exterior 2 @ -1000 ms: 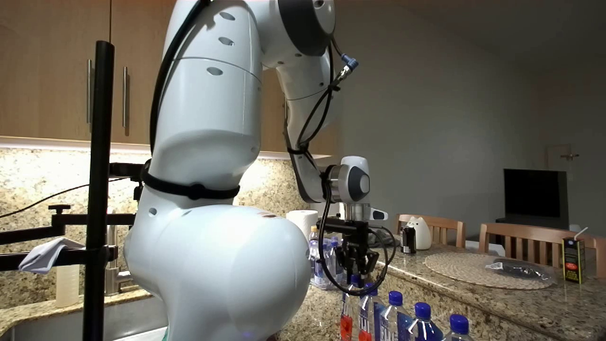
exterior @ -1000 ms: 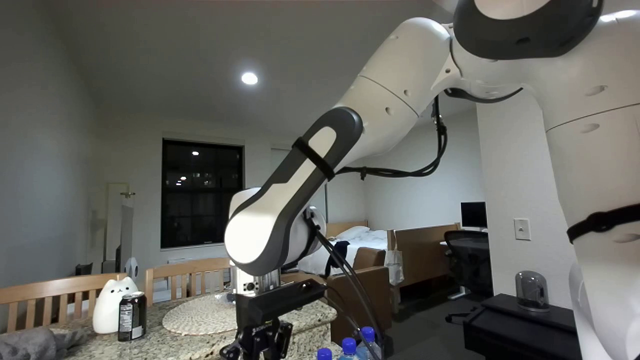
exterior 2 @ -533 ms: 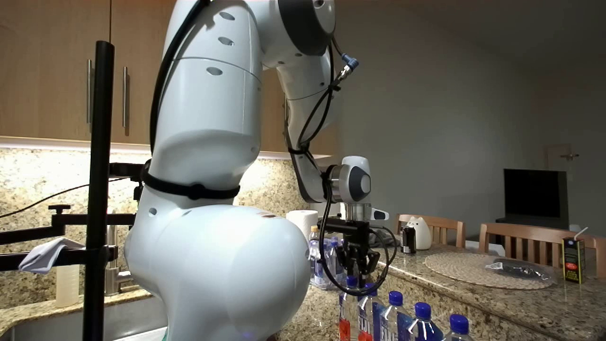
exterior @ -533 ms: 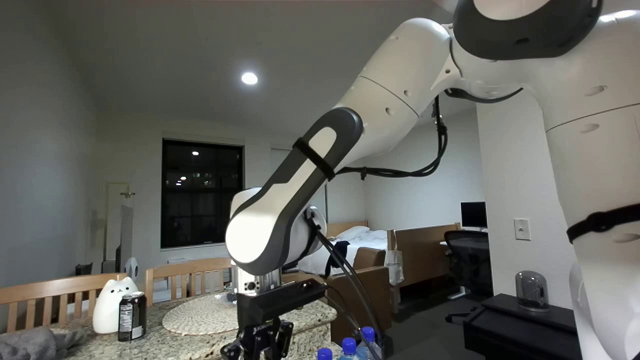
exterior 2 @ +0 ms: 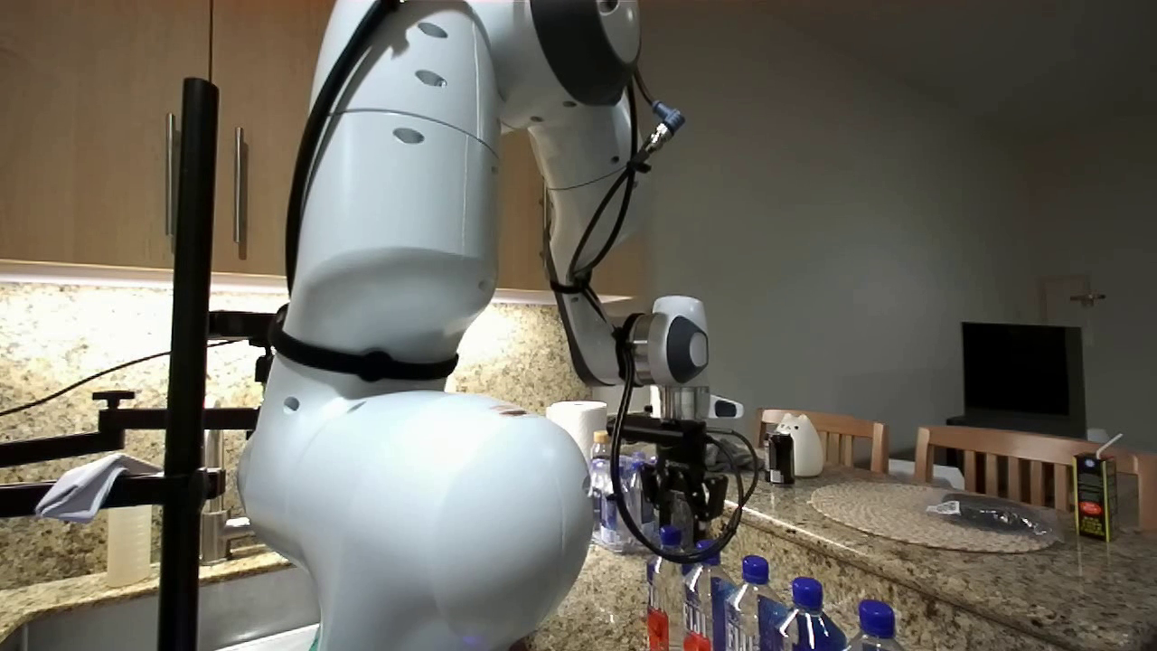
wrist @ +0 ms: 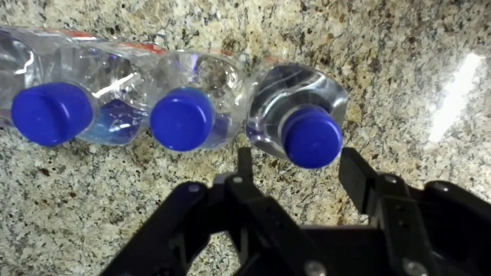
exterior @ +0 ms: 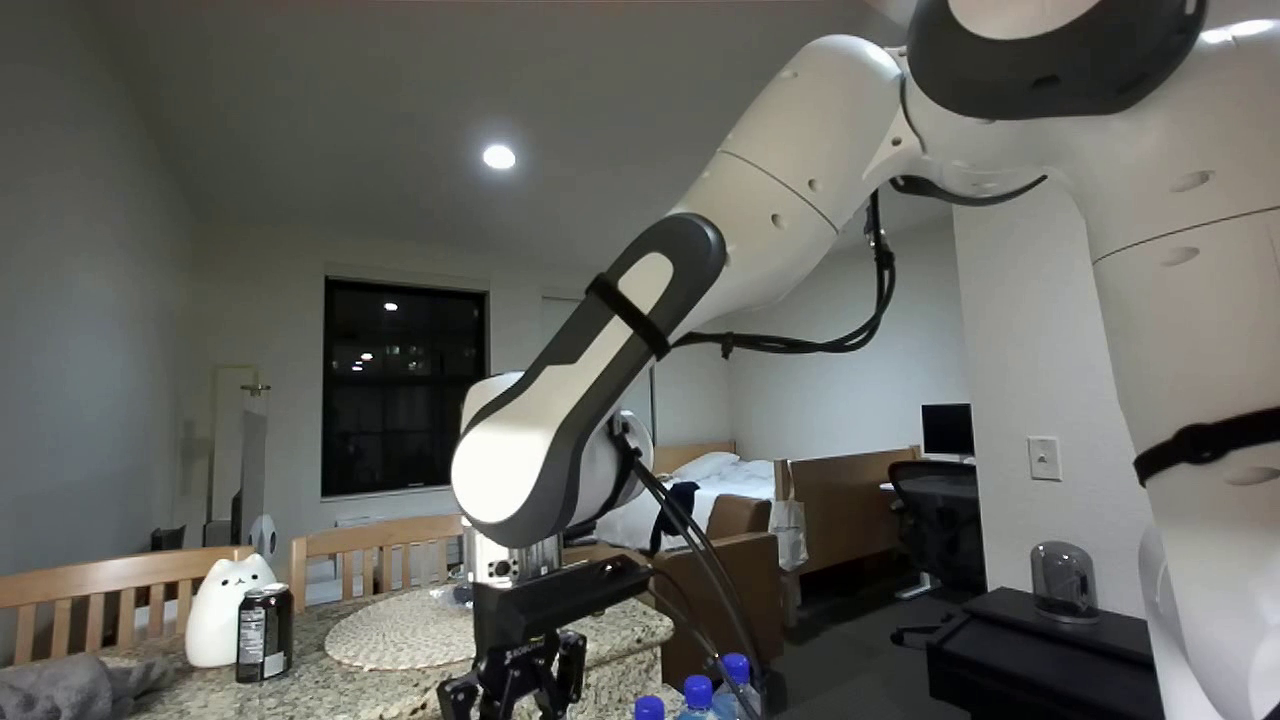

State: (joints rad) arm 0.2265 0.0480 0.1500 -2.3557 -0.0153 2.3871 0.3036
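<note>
Starting at the left of the wrist view, a clear FIJI water bottle (wrist: 14,63) is cut off by the frame. Beside it on the speckled granite tabletop (wrist: 96,191) stand a second bottle (wrist: 111,90) and a third bottle (wrist: 195,103), both capped in blue. Last in the row comes the end bottle (wrist: 297,103), its blue cap (wrist: 314,137) in view between the fingertips of the pincer (wrist: 295,155). The pincer's jaws stand apart, with visible space between the cap and the finger on the left; the finger on the right is very near the cap, and whether it touches cannot be told.

In an exterior view, from the left: a paper towel roll (exterior 2: 577,420), a cluster of bottles (exterior 2: 601,488), then the pincer, pointing down at the far end of the row. Further right, on a raised tabletop (exterior 2: 1039,579), come a black can (exterior 2: 779,458), a white cat-shaped figure (exterior 2: 809,448), a woven placemat (exterior 2: 886,515) and a drink carton (exterior 2: 1095,497) with a straw (exterior 2: 1109,444).
</note>
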